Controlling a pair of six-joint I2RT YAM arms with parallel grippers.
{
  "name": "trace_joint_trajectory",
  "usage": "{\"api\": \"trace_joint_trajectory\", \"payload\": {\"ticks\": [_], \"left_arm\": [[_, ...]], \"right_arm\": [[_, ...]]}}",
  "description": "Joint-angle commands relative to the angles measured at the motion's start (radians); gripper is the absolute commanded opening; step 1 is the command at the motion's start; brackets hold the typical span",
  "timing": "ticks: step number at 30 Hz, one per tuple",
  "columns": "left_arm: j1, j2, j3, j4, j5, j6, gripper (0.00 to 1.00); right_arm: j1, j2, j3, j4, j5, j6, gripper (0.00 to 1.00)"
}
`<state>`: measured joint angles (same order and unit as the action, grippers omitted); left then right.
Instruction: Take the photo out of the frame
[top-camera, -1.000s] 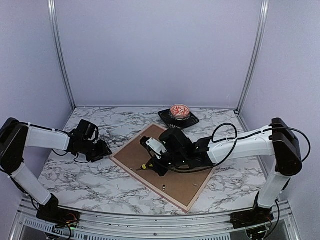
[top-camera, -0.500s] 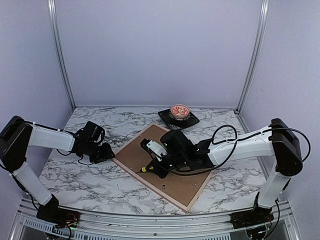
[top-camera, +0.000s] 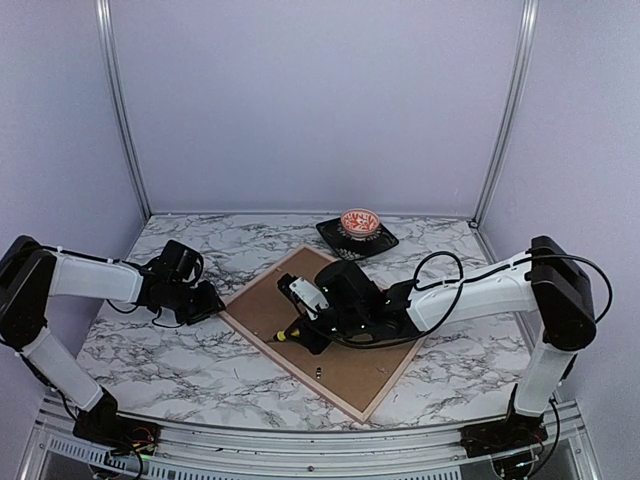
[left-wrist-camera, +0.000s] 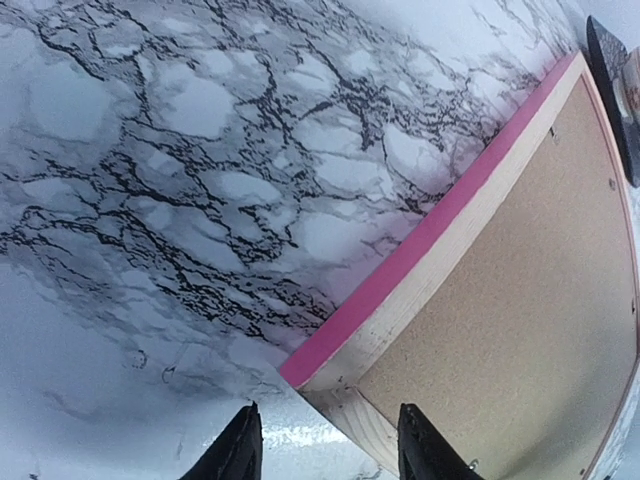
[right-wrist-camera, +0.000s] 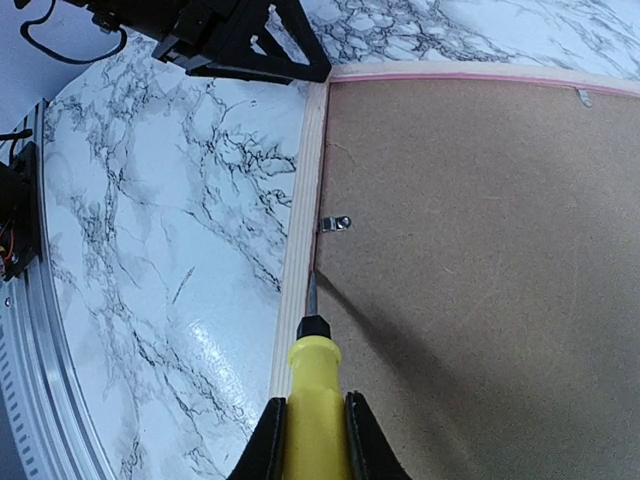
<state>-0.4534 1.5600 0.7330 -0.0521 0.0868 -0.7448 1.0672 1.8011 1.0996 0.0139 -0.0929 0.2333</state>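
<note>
The frame lies face down on the desk, backing board uppermost; the photo is not seen and is judged to lie beneath that board. In the last second the left pincer has stayed at the frame's corner, jaws apart, nothing grasped. The right pincer is clenched on a yellow screwdriver, whose tip has been shifted to the board's edge just beside a metal clip. Prying there seems imminent.
</note>
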Motion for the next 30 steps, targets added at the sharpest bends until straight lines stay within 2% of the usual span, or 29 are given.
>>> {"api": "trace_joint_trajectory", "payload": {"ticks": [1, 11, 19, 30], "left_arm": [[0.04, -0.048, -0.005, -0.001, -0.009, -0.041, 0.48], [0.043, 0.076, 0.039, -0.023, 0.036, 0.015, 0.42], [0.041, 0.083, 0.009, -0.023, 0.029, 0.001, 0.35], [0.039, 0.08, -0.014, -0.023, 0.021, -0.002, 0.3]], "right_arm": [[-0.009, 0.005, 0.014, 0.018, 0.044, 0.009, 0.0], [-0.009, 0.011, 0.015, 0.048, 0.062, 0.036, 0.0], [-0.008, 0.034, 0.043, 0.082, 0.07, 0.04, 0.0], [0.016, 0.048, 0.054, 0.038, 0.038, 0.017, 0.0]]}}
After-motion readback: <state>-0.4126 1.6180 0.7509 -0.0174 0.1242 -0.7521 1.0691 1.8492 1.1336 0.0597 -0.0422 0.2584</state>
